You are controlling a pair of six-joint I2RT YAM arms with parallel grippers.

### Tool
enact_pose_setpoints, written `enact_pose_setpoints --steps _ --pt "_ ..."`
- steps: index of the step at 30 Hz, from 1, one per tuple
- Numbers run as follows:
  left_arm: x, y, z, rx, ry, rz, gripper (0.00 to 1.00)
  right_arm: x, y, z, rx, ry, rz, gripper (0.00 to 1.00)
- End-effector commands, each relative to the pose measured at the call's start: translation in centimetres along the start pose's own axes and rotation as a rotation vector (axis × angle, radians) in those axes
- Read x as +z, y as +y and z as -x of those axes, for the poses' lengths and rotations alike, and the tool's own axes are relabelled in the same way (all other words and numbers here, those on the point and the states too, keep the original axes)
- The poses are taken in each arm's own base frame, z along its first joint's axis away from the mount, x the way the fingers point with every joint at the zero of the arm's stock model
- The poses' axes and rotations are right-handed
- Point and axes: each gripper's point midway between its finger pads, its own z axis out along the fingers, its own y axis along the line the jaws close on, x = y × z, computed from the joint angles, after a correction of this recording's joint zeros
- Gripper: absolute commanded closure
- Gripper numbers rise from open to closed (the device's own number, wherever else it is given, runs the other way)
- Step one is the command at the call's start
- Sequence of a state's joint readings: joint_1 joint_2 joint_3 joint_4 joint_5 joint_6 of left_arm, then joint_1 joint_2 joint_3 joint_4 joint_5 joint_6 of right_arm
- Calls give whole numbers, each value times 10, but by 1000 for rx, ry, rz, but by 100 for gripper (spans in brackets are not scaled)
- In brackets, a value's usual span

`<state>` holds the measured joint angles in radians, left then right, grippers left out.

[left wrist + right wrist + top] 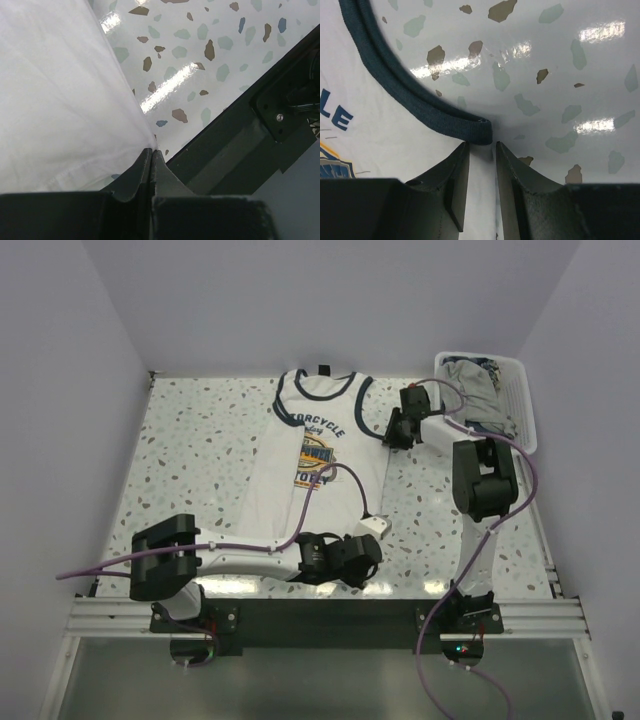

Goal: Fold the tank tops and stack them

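Basket (524,400), upper right of the overhead frame, contains the crumpled grey tank top (478,388). White tank top (310,455) lies flat at centre on the speckled table (200,460). Left gripper (152,156) is pinched together on its lower right hem corner. Right gripper (481,150) has its fingers apart, tips just short of the navy armhole trim; its arm partly covers the basket.

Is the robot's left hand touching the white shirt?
Touching. The left wrist view shows the left hand shut, with the corner of the white tank top pinched between its tips.
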<state>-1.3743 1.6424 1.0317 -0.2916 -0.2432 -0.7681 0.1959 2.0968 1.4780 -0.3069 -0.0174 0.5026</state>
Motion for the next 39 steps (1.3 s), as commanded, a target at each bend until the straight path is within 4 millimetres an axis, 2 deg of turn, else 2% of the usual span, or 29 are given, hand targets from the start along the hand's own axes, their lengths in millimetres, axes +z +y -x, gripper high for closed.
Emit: enact_pose_setpoints --steps 1,3,7,12,16,19,22,25,27,31,32,33,39 --pt "-5 -8 15 -44 -45 -41 100 1 3 13 -14 -41 5 68" --pt "-7 -9 17 -45 -48 -46 100 5 0 9 -19 -25 -3 69" --pt "-11 -11 20 -44 -55 -56 100 5 -6 14 -17 -49 -38 72" --pt "-14 -19 22 -40 -72 -117 100 1 -14 21 -7 -82 -98 90" --pt "-5 -36 18 -23 -59 -182 100 -15 -23 32 -4 -131 -153 100" --pt "0 -46 16 -19 -56 -228 100 -25 -31 38 -13 -153 -208 100" --pt "1 -46 14 -27 -61 -236 100 -37 -35 45 -26 -175 -235 100" --pt "-5 -32 19 -68 -108 -205 100 -48 -30 53 -37 -203 -221 100" --pt "-15 -21 30 -100 -160 -180 100 -56 -18 55 -54 -215 -189 100" --pt "-20 22 25 -176 -190 -77 100 -65 12 55 -90 -220 -144 100" --pt "-26 28 31 -196 -220 -63 100 -65 18 53 -89 -212 -128 100" --pt "-26 41 26 -211 -217 -29 100 -63 28 52 -92 -207 -110 100" --pt "-41 92 14 -301 -233 85 100 -47 73 38 -85 -167 -24 100"
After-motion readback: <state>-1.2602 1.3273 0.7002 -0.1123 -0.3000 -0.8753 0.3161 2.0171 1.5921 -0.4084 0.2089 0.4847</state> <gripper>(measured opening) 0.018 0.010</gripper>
